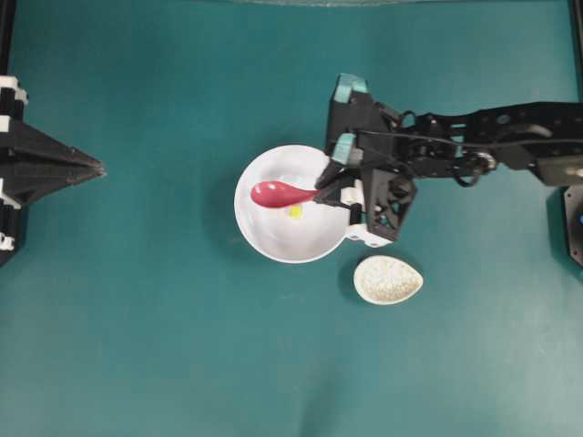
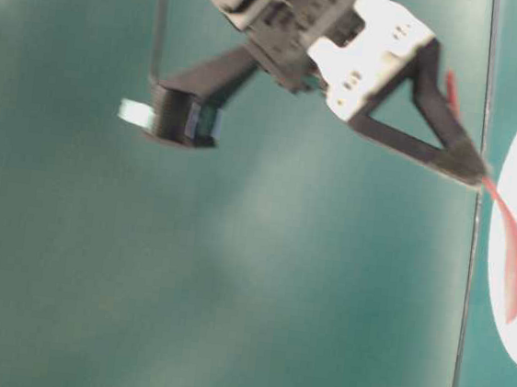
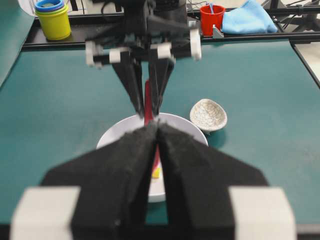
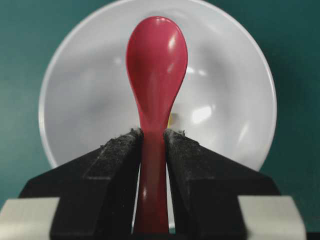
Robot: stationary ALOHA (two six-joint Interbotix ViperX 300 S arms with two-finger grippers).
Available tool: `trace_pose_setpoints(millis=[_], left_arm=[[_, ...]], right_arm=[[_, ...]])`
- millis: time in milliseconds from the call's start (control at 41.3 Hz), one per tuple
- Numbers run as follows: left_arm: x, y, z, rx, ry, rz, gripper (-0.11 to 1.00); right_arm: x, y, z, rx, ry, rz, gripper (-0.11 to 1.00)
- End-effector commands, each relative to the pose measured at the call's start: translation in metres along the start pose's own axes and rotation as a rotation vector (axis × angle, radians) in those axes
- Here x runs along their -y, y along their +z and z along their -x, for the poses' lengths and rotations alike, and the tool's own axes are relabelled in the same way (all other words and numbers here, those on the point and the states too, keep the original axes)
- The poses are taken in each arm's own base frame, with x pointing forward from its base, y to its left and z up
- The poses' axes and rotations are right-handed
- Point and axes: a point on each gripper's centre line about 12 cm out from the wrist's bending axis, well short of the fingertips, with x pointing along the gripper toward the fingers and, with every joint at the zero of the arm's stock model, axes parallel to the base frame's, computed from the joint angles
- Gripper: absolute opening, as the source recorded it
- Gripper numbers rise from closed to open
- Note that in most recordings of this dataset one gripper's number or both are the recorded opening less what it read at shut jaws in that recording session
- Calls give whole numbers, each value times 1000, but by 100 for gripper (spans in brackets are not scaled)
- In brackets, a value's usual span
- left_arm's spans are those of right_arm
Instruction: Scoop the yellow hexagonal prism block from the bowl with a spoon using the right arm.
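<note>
The white bowl point(image 1: 250, 228) sits mid-table, and the tiny yellow hexagonal prism block point(image 1: 295, 211) lies on its floor. My right gripper point(image 1: 321, 193) reaches in from the right, shut on the handle of the pink-red spoon point(image 1: 278, 193). The scoop hangs over the bowl's left half, just left of and above the block. In the right wrist view the spoon point(image 4: 156, 55) points away over the bowl point(image 4: 90, 100). Only a yellow sliver of the block point(image 4: 170, 119) shows beside the handle. My left gripper point(image 1: 96, 167) rests far left, shut and holding nothing.
A speckled beige spoon rest point(image 1: 387, 279) lies just below and right of the bowl. In the left wrist view a red cup point(image 3: 212, 17), a yellow cup stack point(image 3: 52, 20) and a blue cloth point(image 3: 248, 20) stand beyond the table's far rail.
</note>
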Motion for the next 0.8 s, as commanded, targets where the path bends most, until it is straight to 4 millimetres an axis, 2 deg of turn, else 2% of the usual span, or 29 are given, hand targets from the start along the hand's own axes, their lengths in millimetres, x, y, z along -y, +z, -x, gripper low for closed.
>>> trace_pose_setpoints(millis=[0, 121, 267, 460, 775], left_arm=[[-1, 12, -2, 31, 2, 1, 9], [-1, 13, -1, 32, 2, 1, 9], [0, 12, -2, 31, 0, 1, 9], [0, 13, -1, 32, 0, 1, 9], [-1, 13, -2, 32, 0, 1, 9]], right_arm=[[-6, 13, 21, 36, 18, 18, 24], [-10, 13, 36, 4, 38, 20, 24], [-13, 10, 44, -50, 59, 19, 24], [-13, 6, 44, -127, 71, -9, 24], [-11, 10, 36, -231, 80, -59, 24]])
